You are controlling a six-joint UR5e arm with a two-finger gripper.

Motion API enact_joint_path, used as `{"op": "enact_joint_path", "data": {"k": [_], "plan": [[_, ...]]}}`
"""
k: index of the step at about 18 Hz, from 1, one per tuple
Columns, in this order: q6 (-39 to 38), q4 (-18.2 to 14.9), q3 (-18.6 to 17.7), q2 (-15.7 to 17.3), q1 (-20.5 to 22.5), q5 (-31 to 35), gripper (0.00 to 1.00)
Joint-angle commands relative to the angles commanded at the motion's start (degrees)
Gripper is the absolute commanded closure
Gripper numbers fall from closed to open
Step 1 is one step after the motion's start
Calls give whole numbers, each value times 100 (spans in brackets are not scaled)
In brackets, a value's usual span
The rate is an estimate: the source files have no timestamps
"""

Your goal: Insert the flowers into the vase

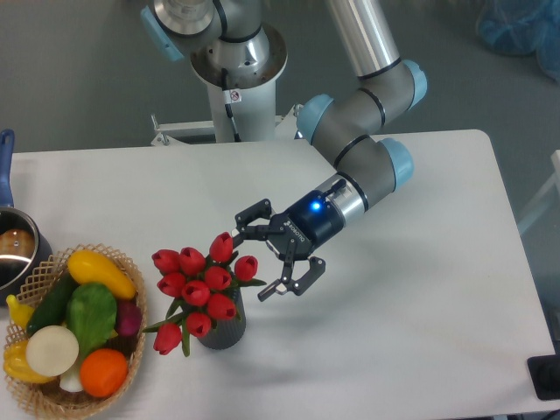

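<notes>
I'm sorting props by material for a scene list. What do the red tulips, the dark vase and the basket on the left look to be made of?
The bunch of red tulips with green stems: likely artificial, plastic or fabric, given the uniform, evenly coloured buds. The small dark grey cylindrical vase: matte and opaque, perhaps plastic or ceramic; I cannot tell which. The woven basket of vegetables: tan wicker, with an open weave visible at the rim.

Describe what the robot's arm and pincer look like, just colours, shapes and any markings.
The arm is built of smooth silver-grey tubes linked by rounded joints with light blue caps. The wrist narrows to a silver ring and a dark collar with a glowing blue light. The pincer is black, with two jointed fingers of linked segments and small white lettering on its body. No loose cables show.
</notes>
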Motion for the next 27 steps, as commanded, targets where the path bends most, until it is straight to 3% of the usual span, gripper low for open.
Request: {"op": "enact_joint_path", "data": {"k": [2, 5, 15, 18, 20, 22, 24, 27], "plan": [[-438, -1, 53, 177, 133, 413, 0], [-589, 8, 88, 248, 308, 538, 0], [-1274, -18, 132, 1100, 1108, 1784, 0], [-1389, -18, 290, 1285, 1258, 2714, 0], [-1407, -53, 474, 1399, 1258, 3741, 0], [-1442, -307, 623, 1522, 1372, 4447, 0], [-1372, -422, 633, 1688, 1521, 4895, 0], [-1214, -536, 633, 1979, 1741, 6080, 0]]}}
